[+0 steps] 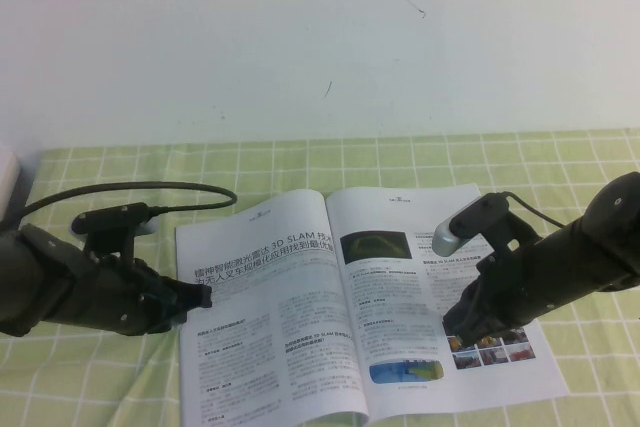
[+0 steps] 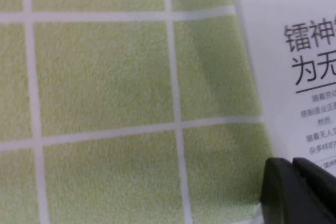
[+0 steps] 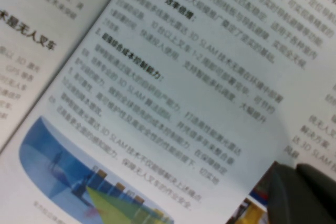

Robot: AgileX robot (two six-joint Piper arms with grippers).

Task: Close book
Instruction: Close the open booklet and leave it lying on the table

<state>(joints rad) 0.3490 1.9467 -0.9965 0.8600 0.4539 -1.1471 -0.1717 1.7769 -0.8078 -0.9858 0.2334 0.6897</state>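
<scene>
open book (image 1: 290,317) lies flat on green checked tablecloth (image 1: 420,157)

Probably "3D SLAM" on book (image 1: 290,337)

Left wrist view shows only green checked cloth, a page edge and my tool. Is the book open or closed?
Observer: The book lies open flat, both pages facing up.
Operator: Which edge am I at?
Observer: The left tool is at the left page's outer edge, beside the big headline.
Operator: Where's the other arm?
Observer: The right tool is low over the right page, by the colour photos near its outer near corner.
</scene>
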